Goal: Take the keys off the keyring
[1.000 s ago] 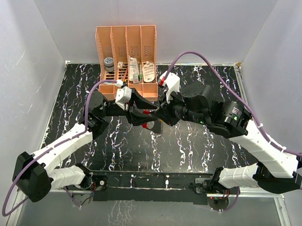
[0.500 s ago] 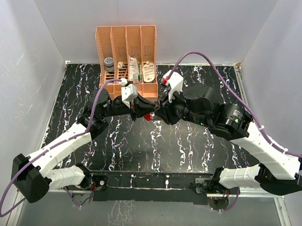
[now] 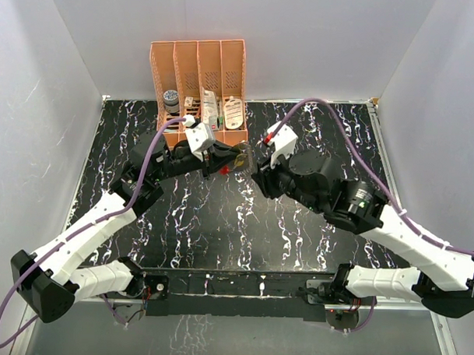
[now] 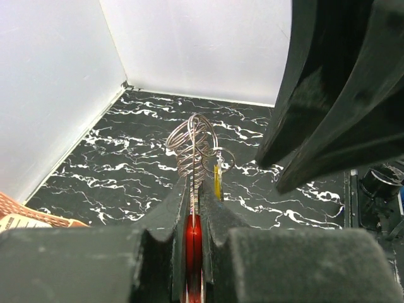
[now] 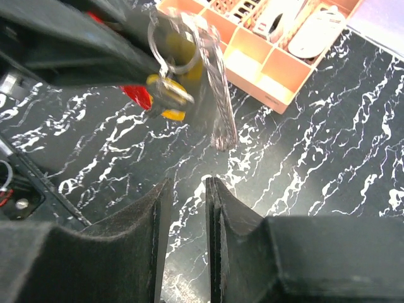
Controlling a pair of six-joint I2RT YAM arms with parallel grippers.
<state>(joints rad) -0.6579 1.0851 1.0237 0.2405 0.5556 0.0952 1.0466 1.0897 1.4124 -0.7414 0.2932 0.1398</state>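
Observation:
My left gripper point(image 4: 194, 180) is shut on the red-and-white tag point(image 4: 193, 243) of the keyring, which it holds edge-on above the table. The wire ring point(image 4: 196, 142) sticks out past the fingertips, and a small yellowish key point(image 4: 217, 180) hangs on its right side. In the right wrist view the ring point(image 5: 218, 95), key point(image 5: 169, 95) and red tag point(image 5: 136, 95) hang just ahead of my right gripper point(image 5: 184, 189). That gripper is open, holds nothing, and is apart from the ring. From above, the left gripper point(image 3: 226, 158) faces the right gripper point(image 3: 260, 174) with the tag point(image 3: 224, 170) between them.
An orange rack point(image 3: 198, 75) with several compartments of small items stands at the back, just behind the left gripper. It also fills the top of the right wrist view point(image 5: 265, 69). White walls close in the black marbled table point(image 3: 243, 232) on three sides.
The left gripper shut on the tag and carried the keyring back toward the rack. The right gripper opened, let go and drew back to the right.

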